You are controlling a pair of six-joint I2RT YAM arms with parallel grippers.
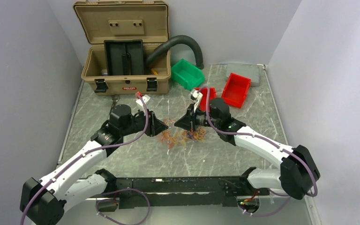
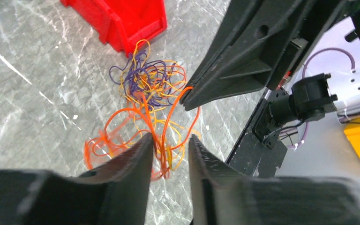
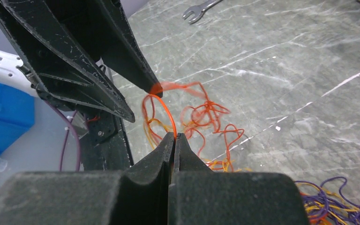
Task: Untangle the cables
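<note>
The cables (image 1: 183, 136) lie as a tangle of hair-thin orange, yellow and dark purple-blue wires on the marble table between my two grippers. In the left wrist view the tangle (image 2: 145, 89) spreads ahead of my left gripper (image 2: 171, 139), which is open, with several orange and yellow strands hanging between its fingertips (image 2: 145, 140). My right gripper (image 3: 175, 137) is shut on one orange wire (image 3: 161, 105) that loops up from its tip. The right gripper also shows in the left wrist view (image 2: 188, 102), tip close to the tangle. In the top view the left gripper (image 1: 163, 126) and right gripper (image 1: 180, 125) face each other.
A tan toolbox (image 1: 124, 51) stands open at the back left, with a black corrugated hose (image 1: 178, 43) beside it. A green bin (image 1: 187, 73), two red bins (image 1: 236, 89) (image 1: 209, 95) and a grey lid (image 1: 243, 72) sit at the back right. A wrench (image 3: 201, 9) lies behind the left arm.
</note>
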